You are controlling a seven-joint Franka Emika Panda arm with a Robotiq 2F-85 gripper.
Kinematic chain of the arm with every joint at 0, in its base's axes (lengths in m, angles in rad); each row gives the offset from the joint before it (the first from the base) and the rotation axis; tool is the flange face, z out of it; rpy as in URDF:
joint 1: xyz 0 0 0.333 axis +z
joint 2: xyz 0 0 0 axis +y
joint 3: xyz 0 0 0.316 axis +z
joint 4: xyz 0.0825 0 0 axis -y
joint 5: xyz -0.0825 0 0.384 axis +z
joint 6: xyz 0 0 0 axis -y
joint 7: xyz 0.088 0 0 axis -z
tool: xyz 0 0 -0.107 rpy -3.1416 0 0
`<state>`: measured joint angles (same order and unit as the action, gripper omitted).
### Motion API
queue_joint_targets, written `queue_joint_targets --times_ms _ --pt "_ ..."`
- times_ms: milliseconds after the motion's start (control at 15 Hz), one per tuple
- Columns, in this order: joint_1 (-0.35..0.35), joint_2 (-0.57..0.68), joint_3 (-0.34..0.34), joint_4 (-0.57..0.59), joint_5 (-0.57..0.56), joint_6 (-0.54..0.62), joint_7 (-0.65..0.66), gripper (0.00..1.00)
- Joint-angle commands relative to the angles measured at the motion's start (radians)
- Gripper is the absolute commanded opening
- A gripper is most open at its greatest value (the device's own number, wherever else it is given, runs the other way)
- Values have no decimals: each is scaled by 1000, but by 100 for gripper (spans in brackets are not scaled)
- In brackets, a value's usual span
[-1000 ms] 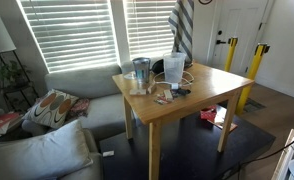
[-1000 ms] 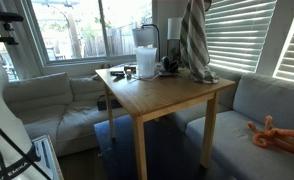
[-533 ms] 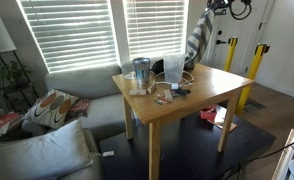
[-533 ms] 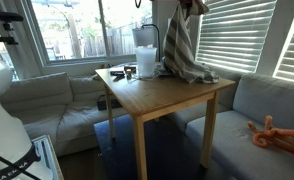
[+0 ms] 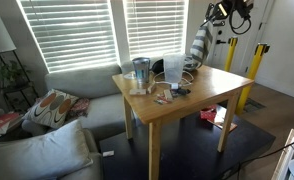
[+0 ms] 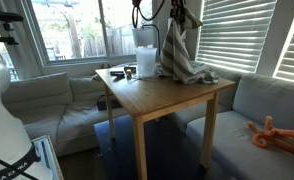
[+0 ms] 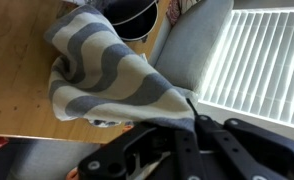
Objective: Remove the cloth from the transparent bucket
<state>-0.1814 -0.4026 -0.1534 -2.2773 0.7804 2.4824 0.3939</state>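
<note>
The cloth (image 5: 198, 45), a grey-and-white striped towel, hangs from my gripper (image 5: 211, 16) above the far side of the wooden table (image 5: 202, 95). In an exterior view the cloth (image 6: 181, 52) slants down from the gripper (image 6: 181, 14) and its lower end lies bunched on the table top. The transparent bucket (image 5: 173, 68) stands upright just beside the cloth; it also shows in an exterior view (image 6: 145, 55). In the wrist view the gripper (image 7: 187, 115) is shut on a corner of the cloth (image 7: 107, 70).
A shorter silvery container stands next to the bucket. Small items and cables (image 5: 169, 93) lie on the table. A grey sofa (image 5: 82, 85) and window blinds (image 6: 242, 35) surround the table. Yellow posts (image 5: 255, 65) stand beyond it.
The gripper has carried the cloth sideways and lower. The cloth hung straight before; now its lower end lies bunched on the table.
</note>
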Motion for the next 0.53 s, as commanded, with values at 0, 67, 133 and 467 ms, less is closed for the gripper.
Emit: queue_joint_targets --times_ms 0,67,133,467 --pt "69 89 -13 13 65 56 -180 1" --pt "84 124 -15 25 79 65 -225 1" --pt "94 158 -18 34 97 80 -269 1" --pt "104 317 -17 77 167 191 -425 1"
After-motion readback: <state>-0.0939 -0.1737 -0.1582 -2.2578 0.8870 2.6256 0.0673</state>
